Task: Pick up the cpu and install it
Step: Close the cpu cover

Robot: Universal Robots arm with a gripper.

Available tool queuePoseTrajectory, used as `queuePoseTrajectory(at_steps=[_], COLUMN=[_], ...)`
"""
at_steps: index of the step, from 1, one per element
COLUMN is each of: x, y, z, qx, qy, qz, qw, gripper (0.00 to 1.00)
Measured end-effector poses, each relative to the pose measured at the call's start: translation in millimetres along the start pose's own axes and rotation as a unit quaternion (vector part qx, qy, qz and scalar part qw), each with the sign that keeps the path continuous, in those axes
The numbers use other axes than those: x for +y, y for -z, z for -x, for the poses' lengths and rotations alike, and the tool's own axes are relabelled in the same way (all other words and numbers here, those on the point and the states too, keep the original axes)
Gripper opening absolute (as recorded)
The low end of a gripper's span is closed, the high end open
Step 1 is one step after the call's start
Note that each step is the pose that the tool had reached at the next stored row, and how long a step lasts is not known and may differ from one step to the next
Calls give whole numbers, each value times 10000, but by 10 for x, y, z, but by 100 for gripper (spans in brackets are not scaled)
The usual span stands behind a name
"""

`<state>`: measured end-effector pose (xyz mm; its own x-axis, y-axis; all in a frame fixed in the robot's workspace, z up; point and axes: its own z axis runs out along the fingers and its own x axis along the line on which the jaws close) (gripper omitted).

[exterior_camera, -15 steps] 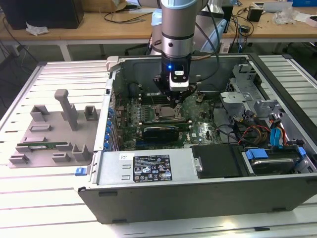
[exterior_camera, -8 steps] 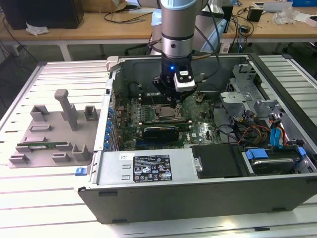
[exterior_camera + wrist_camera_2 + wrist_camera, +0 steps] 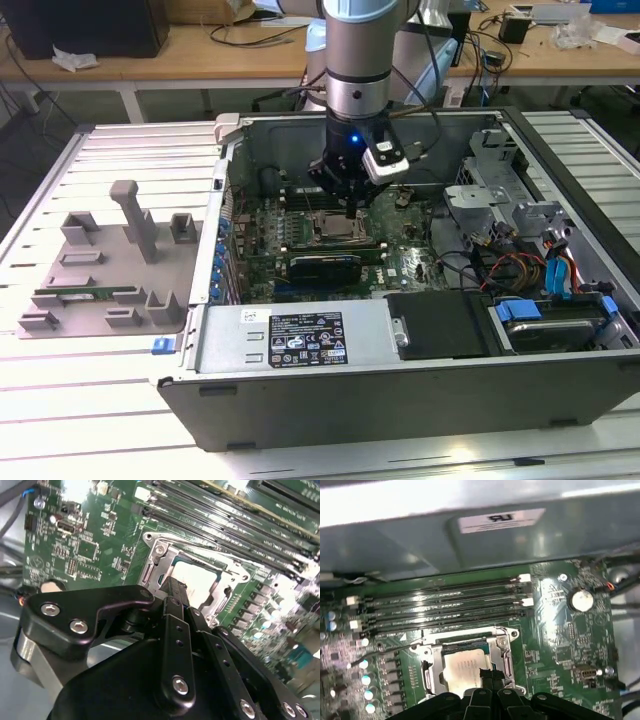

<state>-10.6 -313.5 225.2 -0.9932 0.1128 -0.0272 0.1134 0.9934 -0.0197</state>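
While my black fingers (image 3: 486, 677) hover pinched together and empty, just above the square metal socket frame (image 3: 506, 650) | small flat silver-grey cpu (image 3: 462, 665) lies inside that frame | risk, I judge: off-centre downward contact could tilt it, bending socket contacts.

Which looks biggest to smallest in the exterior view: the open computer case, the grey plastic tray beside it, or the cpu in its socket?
Largest to smallest:
1. computer case
2. grey plastic tray
3. cpu
No close calls: each looks clearly smaller than the one before it.
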Motion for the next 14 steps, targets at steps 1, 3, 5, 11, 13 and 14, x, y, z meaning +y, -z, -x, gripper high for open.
queuePoseTrajectory(at_steps=[1, 3, 5, 11, 13, 14], x=[-2, -22, -40, -61, -65, -67], y=[-7, -32, -62, -90, -100, -105], z=[-15, -51, -84, -264, -307, -325], qx=[-2, -3, -4, -3, -4, -5], qy=[104, 152, 167, 201, 238, 255], qz=[2, 0, 2, 2, 3, 4], qw=[9999, 9999, 9999, 9998, 9997, 9997], gripper=[11, 11, 11, 11, 11, 11])
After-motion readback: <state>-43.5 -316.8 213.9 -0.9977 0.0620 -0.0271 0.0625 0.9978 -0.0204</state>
